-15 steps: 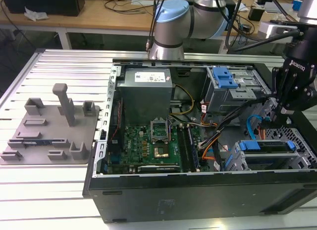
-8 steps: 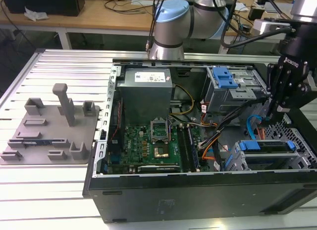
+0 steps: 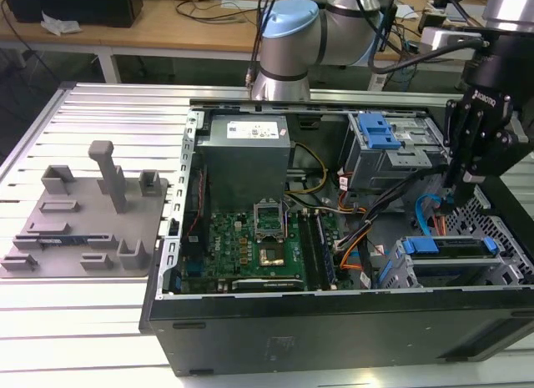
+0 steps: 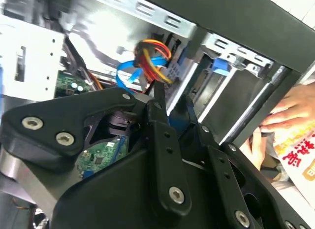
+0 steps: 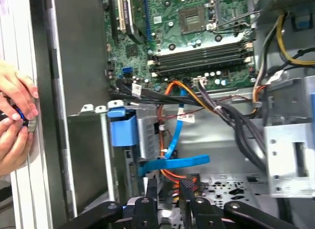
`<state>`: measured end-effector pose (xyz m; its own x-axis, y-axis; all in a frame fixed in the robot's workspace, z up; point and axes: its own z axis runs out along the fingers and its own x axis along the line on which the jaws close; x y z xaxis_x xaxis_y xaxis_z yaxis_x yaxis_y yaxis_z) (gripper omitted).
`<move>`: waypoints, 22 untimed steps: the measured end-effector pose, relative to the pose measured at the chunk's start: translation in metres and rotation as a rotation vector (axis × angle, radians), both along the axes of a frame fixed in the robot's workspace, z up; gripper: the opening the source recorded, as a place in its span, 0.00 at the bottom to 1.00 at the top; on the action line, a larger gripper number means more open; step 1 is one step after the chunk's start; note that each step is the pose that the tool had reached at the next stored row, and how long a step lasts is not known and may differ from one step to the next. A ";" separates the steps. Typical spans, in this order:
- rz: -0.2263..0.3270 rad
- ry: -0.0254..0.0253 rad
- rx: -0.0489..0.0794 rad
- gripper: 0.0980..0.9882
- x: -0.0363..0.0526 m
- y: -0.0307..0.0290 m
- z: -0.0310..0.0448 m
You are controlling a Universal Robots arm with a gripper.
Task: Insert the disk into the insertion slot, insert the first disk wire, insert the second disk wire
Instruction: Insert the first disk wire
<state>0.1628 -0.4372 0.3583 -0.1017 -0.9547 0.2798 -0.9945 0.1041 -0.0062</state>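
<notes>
Black links of the hand (image 5: 168, 184) crowd my first wrist view, hovering just beside the first disk wire (image 5: 176, 133), whose blue ribbon bends flat close to it. The hand is not closed on it. In the exterior view, the disk (image 3: 450, 246) lies in the insertion slot (image 3: 503, 231) toward the exterior view's right. I judge step one done and the first wire not yet in hand. Seating its plug calls for squaring it to the drive's socket, clear of the orange wires (image 5: 179, 83).
</notes>
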 end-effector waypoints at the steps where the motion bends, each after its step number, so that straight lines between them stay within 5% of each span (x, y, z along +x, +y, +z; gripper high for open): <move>1: 0.000 -0.0001 -0.009 0.25 0.0000 0.0041 -0.0002; 4: 0.000 -0.0004 -0.053 0.25 -0.0001 0.0066 -0.0008; 5: 0.000 -0.0005 -0.091 0.25 0.0000 0.0067 -0.0010; 6: 0.000 -0.0033 -0.109 0.25 -0.0001 0.0071 -0.0014; 11: -0.002 -0.0376 -0.129 0.25 -0.0036 0.0135 -0.0037; 13: -0.003 -0.0567 -0.135 0.25 -0.0078 0.0136 -0.0056; 18: -0.003 -0.0569 -0.136 0.25 -0.0077 0.0179 -0.0108; 20: -0.003 -0.0505 -0.136 0.25 -0.0066 0.0178 -0.0123; 22: -0.002 -0.0366 -0.136 0.25 -0.0038 0.0179 -0.0138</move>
